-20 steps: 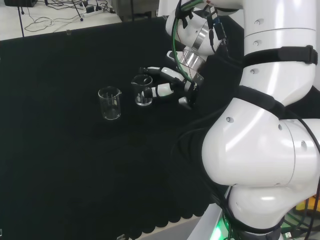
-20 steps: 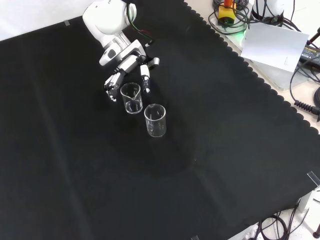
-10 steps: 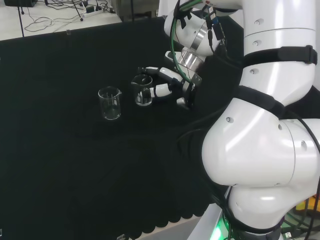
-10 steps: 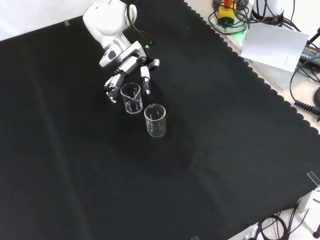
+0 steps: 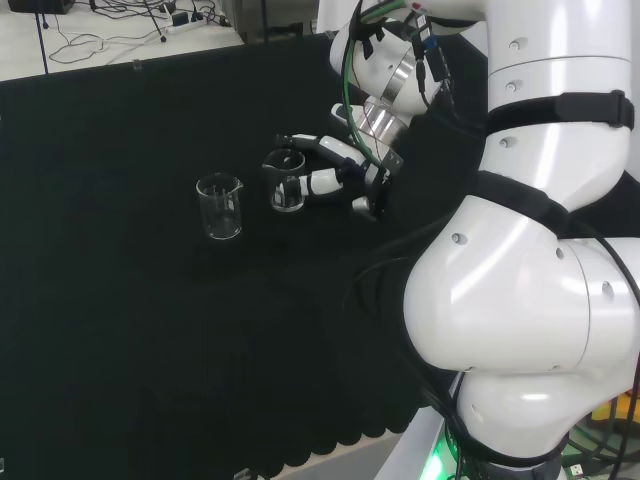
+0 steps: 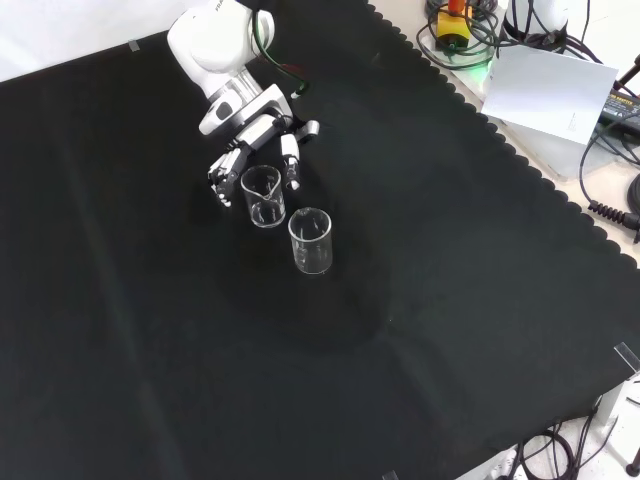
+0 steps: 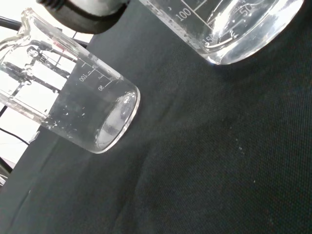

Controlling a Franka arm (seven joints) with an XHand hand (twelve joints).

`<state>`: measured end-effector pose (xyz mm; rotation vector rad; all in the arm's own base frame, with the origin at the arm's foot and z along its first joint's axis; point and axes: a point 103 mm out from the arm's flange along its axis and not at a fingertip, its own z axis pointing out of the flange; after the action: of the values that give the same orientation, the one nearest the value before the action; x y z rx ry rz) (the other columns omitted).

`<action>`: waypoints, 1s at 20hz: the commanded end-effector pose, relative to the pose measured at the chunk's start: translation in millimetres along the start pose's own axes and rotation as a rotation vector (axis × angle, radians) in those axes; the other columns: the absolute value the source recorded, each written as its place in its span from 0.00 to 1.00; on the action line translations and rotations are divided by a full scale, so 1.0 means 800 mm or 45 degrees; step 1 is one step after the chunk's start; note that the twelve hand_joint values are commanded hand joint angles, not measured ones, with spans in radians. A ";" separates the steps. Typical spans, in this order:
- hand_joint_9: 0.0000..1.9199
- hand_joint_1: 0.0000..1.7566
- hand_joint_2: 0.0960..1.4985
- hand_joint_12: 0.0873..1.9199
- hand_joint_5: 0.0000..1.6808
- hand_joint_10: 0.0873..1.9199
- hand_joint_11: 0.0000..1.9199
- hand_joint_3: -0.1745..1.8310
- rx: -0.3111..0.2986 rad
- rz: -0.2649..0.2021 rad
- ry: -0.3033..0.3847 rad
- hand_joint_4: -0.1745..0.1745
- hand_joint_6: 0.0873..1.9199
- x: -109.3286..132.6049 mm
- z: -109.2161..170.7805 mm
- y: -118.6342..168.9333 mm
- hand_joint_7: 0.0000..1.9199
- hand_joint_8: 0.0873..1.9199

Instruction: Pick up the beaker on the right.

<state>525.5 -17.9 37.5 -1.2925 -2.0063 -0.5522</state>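
Note:
Two clear glass beakers stand on the black cloth. In the head view the right beaker (image 5: 285,182) is between the fingers of the hand (image 5: 326,181), and the left beaker (image 5: 220,207) stands apart. In the front view the hand (image 6: 258,133) comes from above, with fingers (image 6: 291,162) on both sides of the nearer beaker (image 6: 262,196); the other beaker (image 6: 310,240) stands just below it. The fingers are fairly straight, and I cannot tell if they touch the glass. Close in the wrist view are one beaker's base (image 7: 234,29), the second beaker (image 7: 78,107) and a dark fingertip (image 7: 83,14).
The arm's white links (image 5: 520,260) stand at the right of the head view. Cables, a power supply and a sheet of paper (image 6: 550,90) lie beyond the cloth's scalloped edge (image 6: 520,150) in the front view. Open cloth surrounds the two beakers.
The hand has crept slightly closer around the right beaker. Both beakers stand where they were.

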 end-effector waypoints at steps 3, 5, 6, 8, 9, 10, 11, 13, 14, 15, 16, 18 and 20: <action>0.21 0.49 0.51 0.71 0.23 0.29 0.02 0.00 -0.014 0.004 0.007 0.40 0.00 0.000 0.003 0.003 0.14 0.31; 0.21 0.49 0.52 0.71 0.24 0.29 0.03 0.00 -0.025 0.001 0.013 0.40 0.00 -0.001 0.003 0.004 0.14 0.31; 0.22 0.50 0.52 0.71 0.24 0.29 0.03 0.00 -0.029 0.000 0.017 0.40 0.00 -0.001 0.003 0.005 0.14 0.31; 0.22 0.51 0.52 0.70 0.25 0.29 0.03 0.00 -0.034 0.001 0.021 0.40 0.00 -0.002 0.003 0.006 0.15 0.31; 0.22 0.52 0.52 0.70 0.26 0.29 0.04 0.00 -0.038 0.002 0.024 0.40 0.00 -0.002 0.003 0.006 0.15 0.31; 0.22 0.53 0.52 0.70 0.26 0.29 0.04 0.00 -0.039 0.002 0.026 0.40 0.00 -0.002 0.003 0.006 0.15 0.31; 0.23 0.54 0.53 0.70 0.26 0.29 0.04 0.00 -0.040 0.003 0.026 0.40 0.00 -0.002 0.004 0.007 0.16 0.31; 0.24 0.55 0.54 0.69 0.27 0.29 0.05 0.00 -0.042 0.005 0.035 0.40 0.00 -0.002 0.005 0.007 0.16 0.31; 0.24 0.55 0.54 0.69 0.27 0.29 0.05 0.00 -0.041 0.004 0.040 0.40 0.00 -0.002 0.005 0.008 0.17 0.31; 0.25 0.56 0.54 0.69 0.27 0.29 0.05 0.00 -0.041 0.002 0.042 0.40 0.00 -0.002 0.006 0.008 0.17 0.31; 0.25 0.56 0.54 0.69 0.27 0.29 0.05 0.00 -0.042 0.002 0.048 0.40 0.00 -0.002 0.006 0.008 0.17 0.31; 0.26 0.56 0.54 0.69 0.27 0.29 0.06 0.00 -0.042 0.000 0.055 0.40 0.00 -0.002 0.008 0.009 0.18 0.31; 0.26 0.56 0.54 0.69 0.27 0.29 0.06 0.00 -0.039 -0.003 0.061 0.40 0.00 -0.001 0.009 0.010 0.18 0.31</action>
<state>530.8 -11.8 32.0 -1.2903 -1.9710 -0.6078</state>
